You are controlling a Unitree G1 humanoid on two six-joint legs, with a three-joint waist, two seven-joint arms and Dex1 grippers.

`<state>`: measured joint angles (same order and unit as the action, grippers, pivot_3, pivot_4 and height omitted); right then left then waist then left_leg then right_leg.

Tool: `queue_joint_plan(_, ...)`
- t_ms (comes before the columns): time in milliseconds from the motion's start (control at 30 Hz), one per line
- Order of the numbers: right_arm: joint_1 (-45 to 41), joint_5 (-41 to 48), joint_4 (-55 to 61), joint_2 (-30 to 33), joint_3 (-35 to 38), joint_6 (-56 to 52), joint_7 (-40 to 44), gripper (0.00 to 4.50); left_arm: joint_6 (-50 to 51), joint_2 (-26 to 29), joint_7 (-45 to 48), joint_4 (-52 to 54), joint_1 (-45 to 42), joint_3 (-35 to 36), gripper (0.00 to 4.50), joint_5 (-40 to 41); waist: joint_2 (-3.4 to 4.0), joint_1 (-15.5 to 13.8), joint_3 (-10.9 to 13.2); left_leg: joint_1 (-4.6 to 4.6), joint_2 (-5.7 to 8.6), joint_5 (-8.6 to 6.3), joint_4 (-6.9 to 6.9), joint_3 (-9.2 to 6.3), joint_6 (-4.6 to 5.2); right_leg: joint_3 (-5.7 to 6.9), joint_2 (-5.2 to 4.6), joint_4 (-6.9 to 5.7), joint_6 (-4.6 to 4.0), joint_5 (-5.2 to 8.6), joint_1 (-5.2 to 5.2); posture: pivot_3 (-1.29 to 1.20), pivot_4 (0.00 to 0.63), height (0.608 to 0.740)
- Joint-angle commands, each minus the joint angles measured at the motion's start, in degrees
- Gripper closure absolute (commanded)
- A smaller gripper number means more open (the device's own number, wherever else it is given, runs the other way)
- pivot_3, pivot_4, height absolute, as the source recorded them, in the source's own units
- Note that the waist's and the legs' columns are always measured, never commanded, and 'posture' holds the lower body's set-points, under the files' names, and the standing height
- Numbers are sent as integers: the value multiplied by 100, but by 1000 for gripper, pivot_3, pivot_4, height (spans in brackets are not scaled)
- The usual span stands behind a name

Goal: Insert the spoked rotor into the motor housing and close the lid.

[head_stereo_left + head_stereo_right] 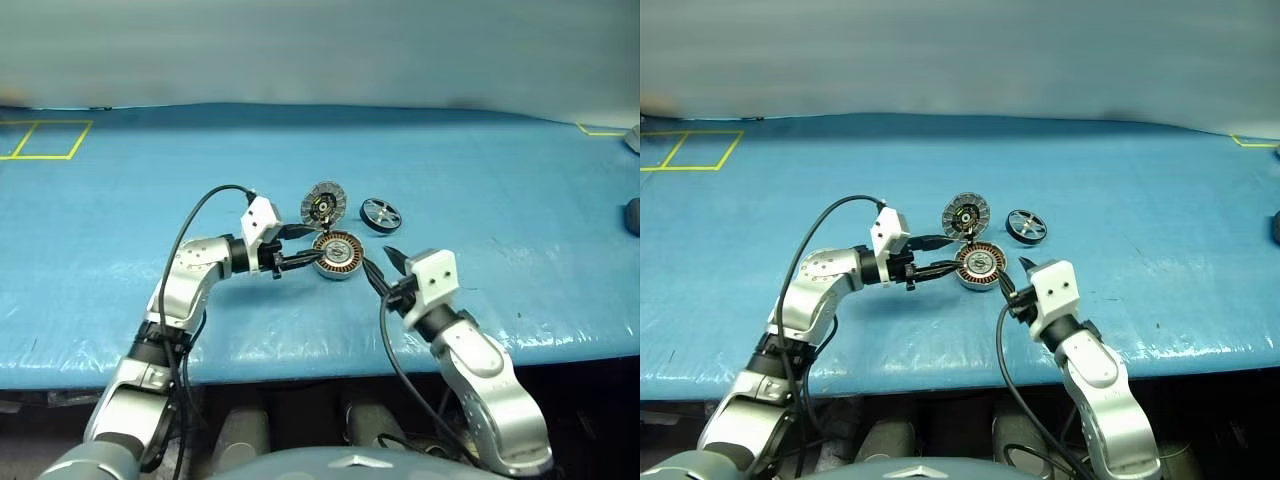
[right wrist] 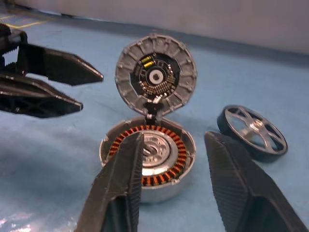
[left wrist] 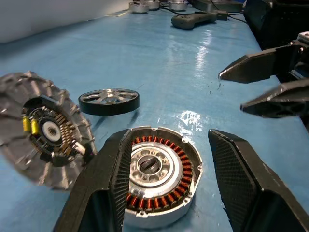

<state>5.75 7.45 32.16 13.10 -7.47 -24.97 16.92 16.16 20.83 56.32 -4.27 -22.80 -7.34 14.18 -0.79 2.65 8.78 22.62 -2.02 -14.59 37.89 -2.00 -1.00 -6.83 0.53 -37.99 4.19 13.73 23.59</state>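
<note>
On the blue tabletop (image 1: pixel 480 200) the housing (image 1: pixel 336 255) is sitting with its lid (image 1: pixel 323 203) standing open at its 12 o'clock edge. At the housing's 2 o'clock, the rotor (image 1: pixel 380 213) is lying flat, apart from it. At 9 o'clock, the left gripper (image 1: pixel 300 247) is holding its fingers parted and empty. At 4 o'clock, the right gripper (image 1: pixel 385 263) is hovering, fingers parted, gripping nothing.

Motor housing (image 1: pixel 337 255) top unobstructed — upright lid (image 1: pixel 322 204) behind, spoked rotor (image 1: pixel 380 212) beside.
</note>
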Motion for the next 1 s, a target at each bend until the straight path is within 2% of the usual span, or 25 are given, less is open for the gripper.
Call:
queue_joint_plan(33, -468, 37, -710, -38, -68, 223, 190, 3615, 117, 157, -85, 477, 332, 159, 1838, 193, -1, -12, 0, 1, 0, 0, -1, -1, 0, 1, 0, 1, -4, -2, 0, 0, 150, 740)
queue_joint_plan(100, -832, 124, -1258, -71, -13, 334, 333, 4293, 186, 266, -21, 700, 628, 143, 1838, 288, -1, -15, 0, 5, 1, 0, -3, 0, 0, 0, -1, 2, -21, -12, 3, 0, 150, 740)
queue_joint_plan(133, -1030, 109, -1545, -88, 15, 359, 343, 4460, 200, 307, -35, 811, 774, 140, 1838, 317, -1, -14, 0, 6, 1, 0, -4, 0, 0, 0, -2, 3, -28, -16, 4, 0, 150, 740)
queue_joint_plan(267, -1662, -17, -2416, -76, 45, 490, 392, 4460, 271, 319, -192, 1261, 1262, 176, 1838, 485, 2, -19, 2, 8, 1, -1, -7, 3, 0, 0, -4, 7, -32, -18, 7, 0, 150, 740)
queue_joint_plan(467, -2198, -160, -3028, 7, -179, 606, 680, 4460, 149, 326, -343, 1604, 1719, 220, 1838, 604, 3, 5, 3, 7, 0, -1, -9, 3, 0, 0, -2, 6, -34, -18, 7, 0, 150, 740)
queue_joint_plan(900, -1948, -135, -3011, 178, -501, 419, 1355, 4460, -90, 421, -473, 1467, 1744, 196, 1838, 506, 3, 55, 3, 6, 0, -1, -9, 3, 1, 0, -1, 6, -34, -18, 7, 0, 150, 740)
queue_joint_plan(1000, -1902, -386, -3279, 155, -617, 515, 1203, 4460, -141, 424, -483, 1383, 1677, 129, 1838, 423, 2, 89, 1, 1, 0, -1, -9, 4, 1, 0, -2, 6, -33, -17, 3, 0, 150, 740)
